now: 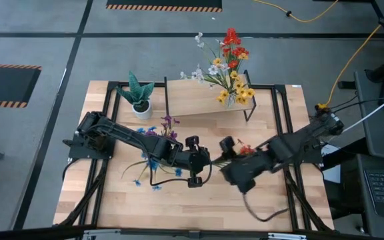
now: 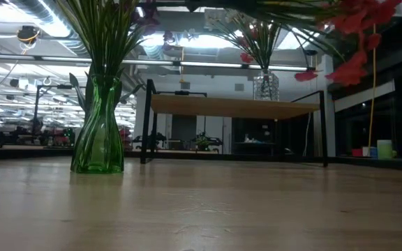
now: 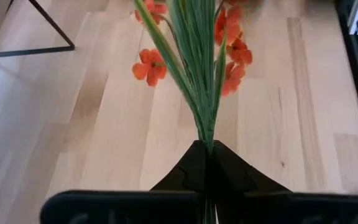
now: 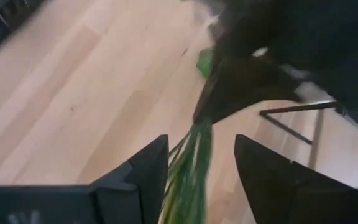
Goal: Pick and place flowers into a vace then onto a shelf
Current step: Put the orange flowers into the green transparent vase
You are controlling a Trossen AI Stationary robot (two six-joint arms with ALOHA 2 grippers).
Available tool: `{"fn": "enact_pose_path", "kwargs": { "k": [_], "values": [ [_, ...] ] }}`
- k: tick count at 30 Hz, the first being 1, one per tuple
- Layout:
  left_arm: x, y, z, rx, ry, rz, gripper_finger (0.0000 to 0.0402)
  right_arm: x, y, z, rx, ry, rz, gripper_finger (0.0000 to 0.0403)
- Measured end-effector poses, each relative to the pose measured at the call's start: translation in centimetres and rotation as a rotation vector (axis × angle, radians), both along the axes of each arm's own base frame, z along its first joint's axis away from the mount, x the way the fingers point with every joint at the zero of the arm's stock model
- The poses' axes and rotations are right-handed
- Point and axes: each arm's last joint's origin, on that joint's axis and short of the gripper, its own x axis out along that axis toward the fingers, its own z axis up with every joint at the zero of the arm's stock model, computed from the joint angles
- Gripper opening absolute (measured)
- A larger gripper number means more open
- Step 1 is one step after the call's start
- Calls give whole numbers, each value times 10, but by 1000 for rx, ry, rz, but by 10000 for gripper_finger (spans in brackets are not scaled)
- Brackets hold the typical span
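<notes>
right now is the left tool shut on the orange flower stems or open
Shut on them. In the left wrist view the left tool's fingers meet around the green stems of the orange flowers, with no gap showing.

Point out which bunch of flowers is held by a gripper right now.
The orange-red sprig, pinched by its green stems in the shut left gripper at mid-table. The blue-purple flowers stand in the green vase; the mixed bouquet sits on the shelf.

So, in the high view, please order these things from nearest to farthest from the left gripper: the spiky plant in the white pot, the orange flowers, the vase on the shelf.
Measured from the left gripper, at the table's middle:
1. The orange flowers, just to its right; their stems are in its shut fingers.
2. The spiky plant in the white pot, at the far left of the table.
3. The vase on the shelf, at the back, just right of centre; nearly as far as the plant, so this order is unsure.
</notes>
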Motion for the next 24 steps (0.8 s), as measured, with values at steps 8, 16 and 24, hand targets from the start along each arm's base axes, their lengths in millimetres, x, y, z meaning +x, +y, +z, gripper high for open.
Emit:
{"fn": "enact_pose_path", "kwargs": {
  "k": [8, 16, 24],
  "values": [
    [2, 0, 23, 22, -70, 7, 4, -60, -5, 56, 121, -212, 54, 138],
    [-4, 7, 74, 262, -164, 46, 4, -84, 7, 60, 163, -225, 125, 14],
    [-47, 23, 135, 335, -316, 156, 4, -89, 22, 29, 106, -128, 170, 4]
  ]
}}
